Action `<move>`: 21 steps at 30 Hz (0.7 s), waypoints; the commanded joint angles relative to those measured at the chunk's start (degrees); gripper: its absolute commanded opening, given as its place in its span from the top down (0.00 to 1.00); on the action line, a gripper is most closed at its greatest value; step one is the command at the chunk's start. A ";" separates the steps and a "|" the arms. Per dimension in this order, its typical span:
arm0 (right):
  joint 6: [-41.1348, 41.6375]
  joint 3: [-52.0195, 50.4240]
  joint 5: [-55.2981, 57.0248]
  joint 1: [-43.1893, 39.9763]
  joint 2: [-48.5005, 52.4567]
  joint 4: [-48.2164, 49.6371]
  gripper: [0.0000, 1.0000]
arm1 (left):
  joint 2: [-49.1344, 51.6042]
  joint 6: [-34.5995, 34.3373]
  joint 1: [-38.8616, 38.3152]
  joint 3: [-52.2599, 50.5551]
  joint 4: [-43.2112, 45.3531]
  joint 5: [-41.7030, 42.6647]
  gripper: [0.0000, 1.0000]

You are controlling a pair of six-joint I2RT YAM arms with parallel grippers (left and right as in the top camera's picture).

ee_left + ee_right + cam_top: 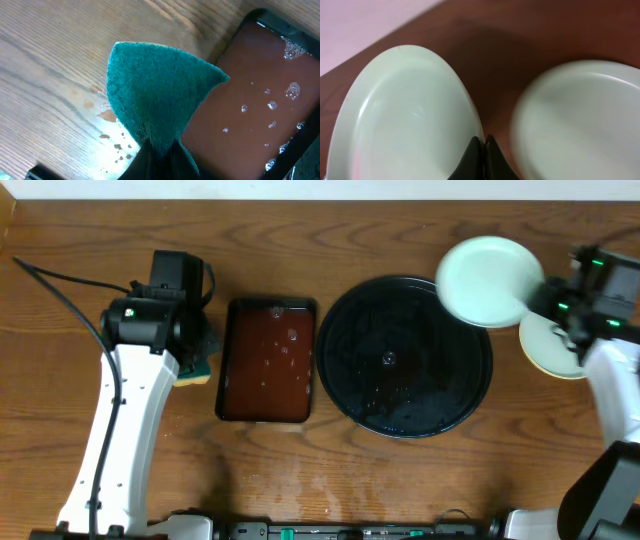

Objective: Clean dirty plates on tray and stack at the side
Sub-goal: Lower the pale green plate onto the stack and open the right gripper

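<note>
Right gripper is closed on the rim of a pale mint-white round glossy plate, over the far right edge of the large round black tray. Another pale round plate lies on the counter just right of the tray. Left gripper pinches a green scouring sponge left of the rectangular brown tray.

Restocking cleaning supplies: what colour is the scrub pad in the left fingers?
Teal green, a rough fibrous scrub pad; the left wrist view shows it best.
</note>
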 commanded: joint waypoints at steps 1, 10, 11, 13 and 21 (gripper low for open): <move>1.09 0.50 -3.72 -8.11 -0.76 -2.62 0.99 | 1.95 1.49 0.09 -0.04 1.53 3.54 0.92; 1.09 -1.66 5.31 -18.45 0.70 -4.55 0.99 | 3.30 6.78 -2.91 -0.04 6.62 7.67 0.92; 1.11 -2.03 6.29 -18.58 1.09 -4.50 0.99 | 3.30 7.10 -3.37 -0.04 7.04 7.67 0.92; 1.11 -2.34 6.82 -18.60 2.05 -4.28 0.99 | 3.30 7.10 -4.17 -0.04 7.63 7.67 0.92; 1.75 -2.49 8.26 -18.60 8.17 -3.13 0.99 | 3.30 7.34 -5.14 -0.15 8.22 7.67 0.92</move>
